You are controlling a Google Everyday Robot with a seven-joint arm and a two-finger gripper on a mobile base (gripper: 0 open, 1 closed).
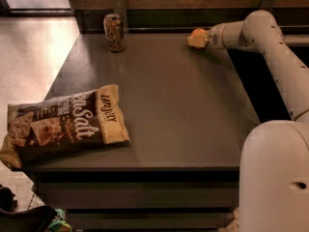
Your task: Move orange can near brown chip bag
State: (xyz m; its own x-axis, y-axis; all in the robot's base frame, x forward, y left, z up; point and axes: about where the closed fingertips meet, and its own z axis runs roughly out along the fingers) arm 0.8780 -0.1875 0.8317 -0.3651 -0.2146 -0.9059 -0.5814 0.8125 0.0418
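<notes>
The orange can [114, 32] stands upright at the far left of the dark table [183, 110], near the back edge. The brown chip bag [63, 124] lies flat at the table's front left corner, with white "Sea Salt" lettering and a tan end, partly overhanging the left edge. My gripper [195, 37] is at the far right of the table near the back edge, level with the can and well to its right. It holds a small orange object. A wide stretch of tabletop lies between the can and the bag.
A wooden wall with a dark ledge [169, 21] runs behind the table. My arm [275, 57] stretches along the right edge and my base [275, 178] stands at the front right. Pale floor [34, 57] lies to the left.
</notes>
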